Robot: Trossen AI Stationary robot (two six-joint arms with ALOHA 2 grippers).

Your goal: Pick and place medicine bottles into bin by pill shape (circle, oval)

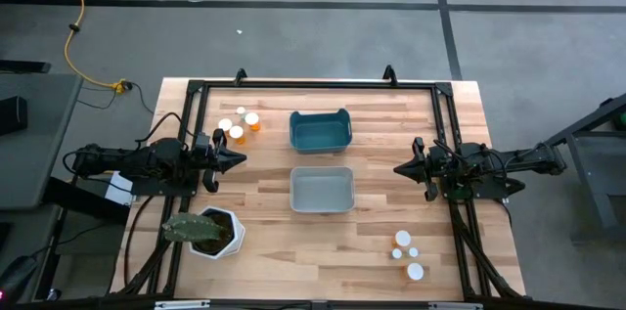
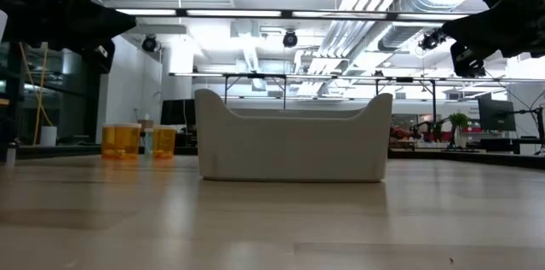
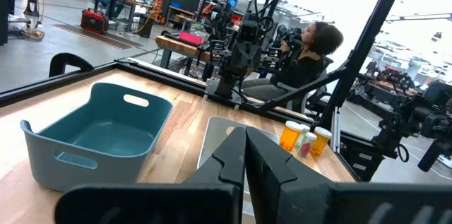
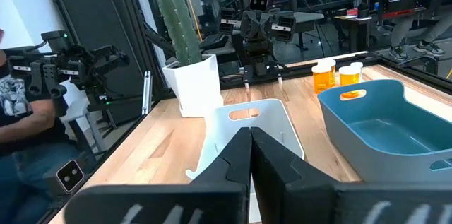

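Several medicine bottles with white caps stand at the far left; two of them show orange in the low view and in the right wrist view. Several more stand at the near right and also show in the left wrist view. A blue bin sits beyond a pale grey bin at mid-table. My left gripper hovers shut and empty, left of the bins, its fingertips together in its wrist view. My right gripper hovers shut and empty, right of the bins.
A white hexagonal pot with a cactus stands at the near left, close to my left arm. A black frame runs round the table's edges. A person sits beyond the table's right side, and another person beyond its left.
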